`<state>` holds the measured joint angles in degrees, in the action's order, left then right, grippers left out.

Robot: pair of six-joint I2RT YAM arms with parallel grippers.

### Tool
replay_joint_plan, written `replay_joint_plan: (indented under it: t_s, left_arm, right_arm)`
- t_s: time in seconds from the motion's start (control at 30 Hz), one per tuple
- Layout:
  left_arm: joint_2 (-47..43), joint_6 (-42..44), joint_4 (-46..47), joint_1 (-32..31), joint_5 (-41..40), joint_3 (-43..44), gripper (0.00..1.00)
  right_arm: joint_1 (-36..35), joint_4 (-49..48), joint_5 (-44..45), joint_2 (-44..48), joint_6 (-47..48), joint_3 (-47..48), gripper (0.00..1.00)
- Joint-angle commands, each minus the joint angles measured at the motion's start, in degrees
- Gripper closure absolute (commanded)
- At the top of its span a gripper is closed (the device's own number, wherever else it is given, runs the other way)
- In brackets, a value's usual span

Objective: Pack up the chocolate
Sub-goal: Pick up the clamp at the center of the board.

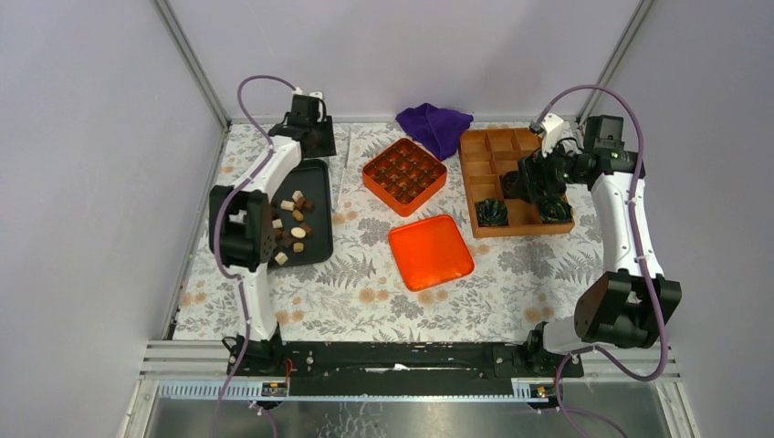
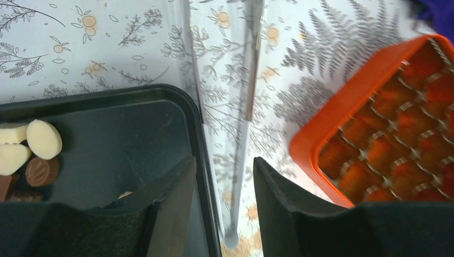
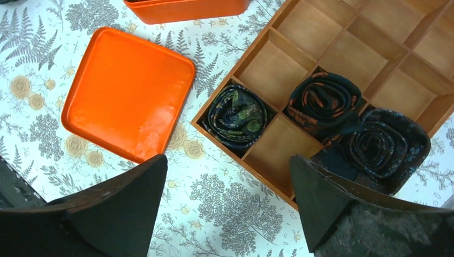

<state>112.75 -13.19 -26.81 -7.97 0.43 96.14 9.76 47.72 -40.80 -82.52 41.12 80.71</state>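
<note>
**Chocolate in tray; neither pincer loaded**

Location. The chocolate [image 1: 292, 224], a loose heap of small dark brown, light brown and cream-white pieces, lies in the flat black plastic tray [image 1: 315, 178] at the left of the table. None is seen in the square orange box with the gridded insert [image 1: 404, 175], at the centre on the far side. Its flat orange lid [image 1: 431, 252] lies apart, nearer.

Pincers. The left gripper [image 2: 224, 166] stands over the tray's right rim, jaws at a moderate gap with nothing between them. The right gripper [image 3: 227, 166] hangs wide and empty by the partitioned wooden tray [image 3: 273, 69] at the right, which holds dark rolled items [image 3: 235, 115] (no concern of this task).

Handling, as judged. The pieces look light, rigid and smooth-faced, and liable to scuff or chip. Several touch one another, so a crowded pick risks dragging a neighbour. Take one at the heap's edge, across two opposite sides, with light pressure. The box's cells are small, so release low and centred.
</note>
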Motion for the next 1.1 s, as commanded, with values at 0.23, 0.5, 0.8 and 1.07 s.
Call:
replay_joint_plan:
  t_s: [0.23,0.5,0.8,1.07]
  left_arm:
    - [18.5,4.4,0.4,0.1,-10.2,18.8,0.52]
    - [24.1,2.5,3.4,0.1,-12.7,21.3,0.57]
    - [27.3,1.2,3.4,0.1,-12.7,22.0,0.71]
    - [27.9,1.1,3.5,0.0,-11.9,22.0,0.87]
  right_arm:
    - [-0.4,-8.3,-5.6,-3.6,-15.8,0.0,0.21]
    - [-0.4,-13.1,-5.5,-0.6,-18.9,-4.2,0.21]
    - [-0.4,-14.2,-6.4,1.6,-19.6,-7.9,0.2]
    - [-0.4,-13.7,-7.3,2.1,-19.6,-8.5,0.2]
